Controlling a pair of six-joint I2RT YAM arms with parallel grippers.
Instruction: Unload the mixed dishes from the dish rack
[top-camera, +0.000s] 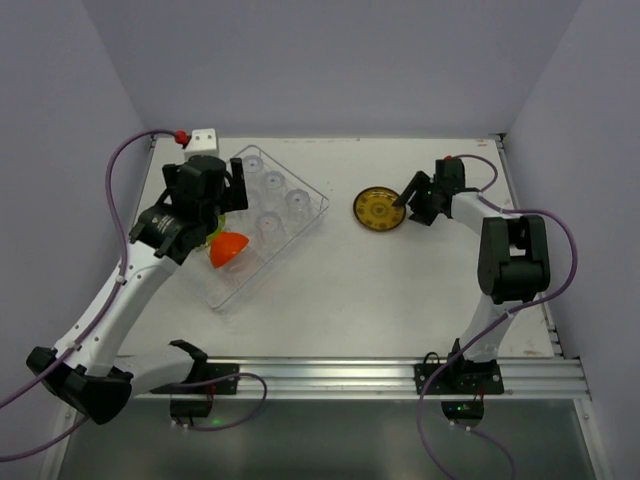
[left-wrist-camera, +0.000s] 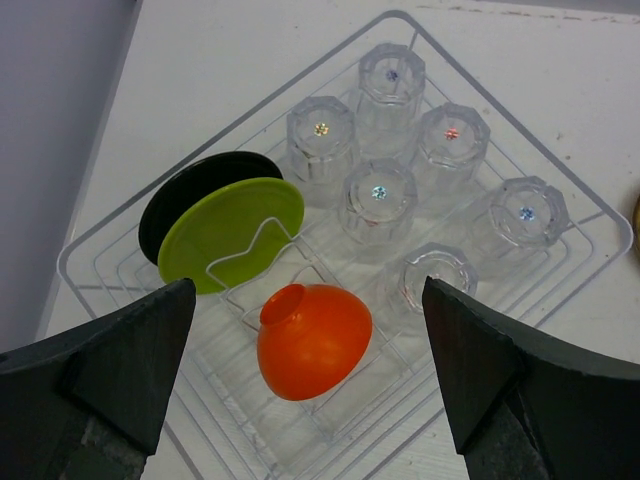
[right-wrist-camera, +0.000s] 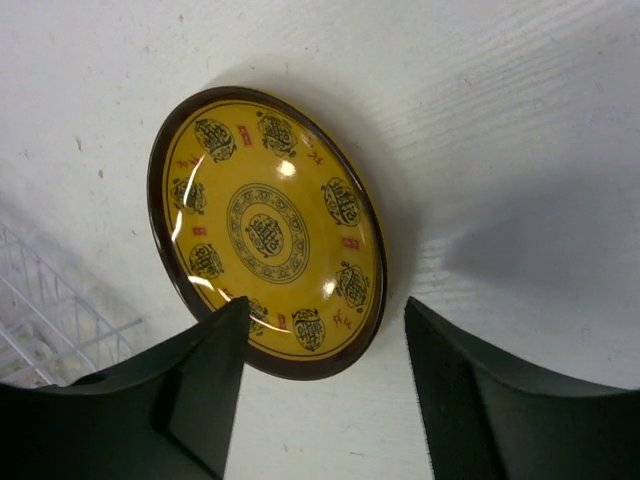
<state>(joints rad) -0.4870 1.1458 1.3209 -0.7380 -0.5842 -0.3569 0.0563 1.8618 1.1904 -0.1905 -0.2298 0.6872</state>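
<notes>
Fingers of the left gripper (left-wrist-camera: 308, 290) gape wide above the orange bowl (left-wrist-camera: 312, 342) in the dish rack (left-wrist-camera: 600, 215); the right gripper (right-wrist-camera: 325, 305) stands parted over the yellow plate (right-wrist-camera: 265, 230) on the table (right-wrist-camera: 520, 120). That smooth dome could slip a pinch.

A wire dish rack (top-camera: 296, 236) sits at the left of the white table (top-camera: 400, 290), holding clear cups (top-camera: 272, 183) and an orange bowl (top-camera: 228, 248). The left gripper (top-camera: 222, 200) hovers over it. A yellow plate (top-camera: 378, 209) lies flat, with the right gripper (top-camera: 410, 208) at its right edge.
</notes>
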